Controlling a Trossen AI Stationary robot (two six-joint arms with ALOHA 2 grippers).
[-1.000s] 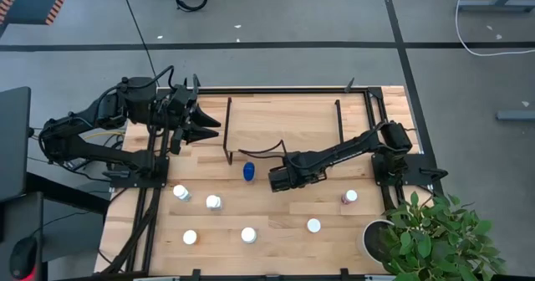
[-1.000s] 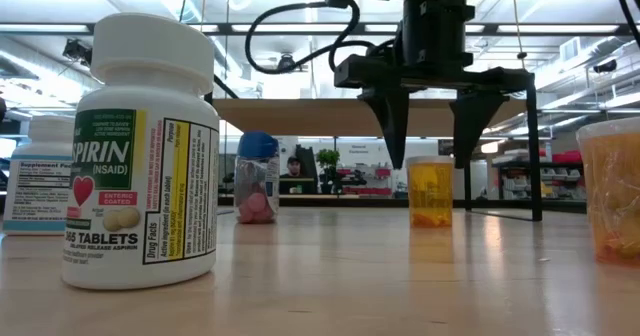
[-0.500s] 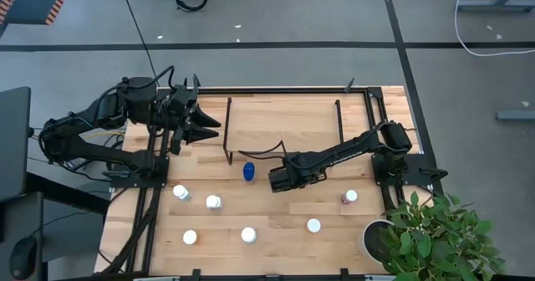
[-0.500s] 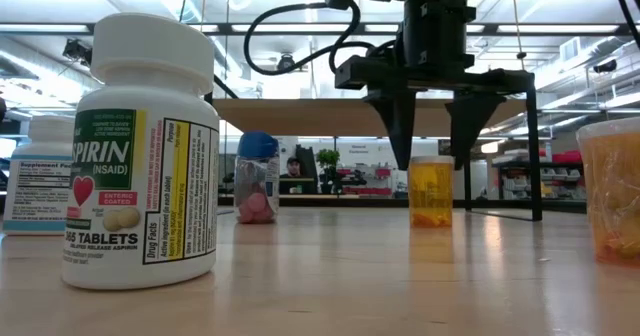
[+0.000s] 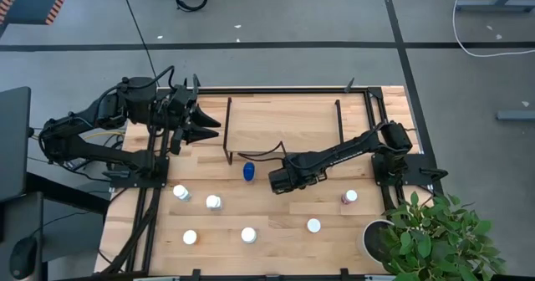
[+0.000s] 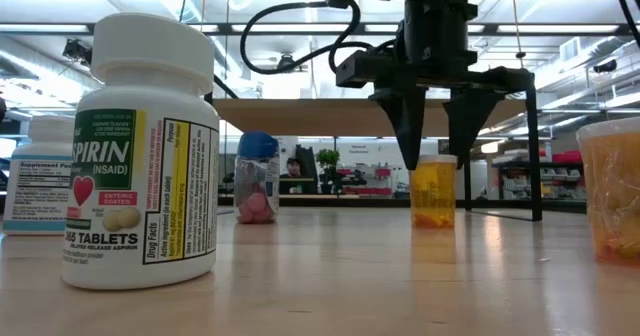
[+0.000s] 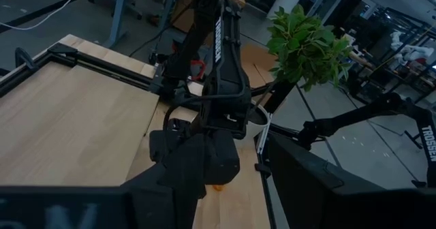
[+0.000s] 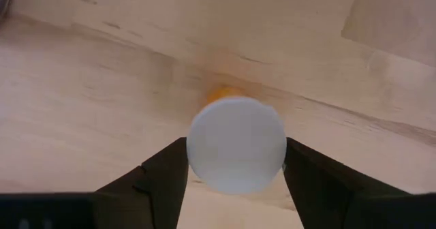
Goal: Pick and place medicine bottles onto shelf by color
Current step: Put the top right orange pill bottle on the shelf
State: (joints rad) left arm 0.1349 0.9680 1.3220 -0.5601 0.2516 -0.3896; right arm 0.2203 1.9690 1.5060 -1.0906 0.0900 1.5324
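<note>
An orange medicine bottle (image 6: 432, 191) with a white cap (image 8: 236, 144) stands upright on the table, just in front of the shelf (image 5: 284, 118). My right gripper (image 6: 432, 164) points straight down over it, one finger on each side of the cap. The high view shows this gripper (image 5: 280, 181); it hides the bottle there. A blue bottle (image 5: 248, 171) stands close to its left. My left gripper (image 5: 205, 124) waits open, raised at the table's far left. My right gripper comes from above with a finger (image 8: 160, 171) at each of two opposite sides of the cap's rim (image 8: 194, 147). The finger edges lie right against the cap's outline, and I cannot tell whether they touch it. The bottle stands upright on the table.
Several white-capped bottles (image 5: 214, 201) stand along the near half of the table, and a pinkish one (image 5: 349, 197) at the right. An aspirin bottle (image 6: 140, 156) looms close in the low view. A potted plant (image 5: 435, 239) stands at the near right corner.
My right gripper has stayed over the orange bottle, and its fingers have drawn inward from a wide gap until they flank the cap closely. The bottle has not moved.
</note>
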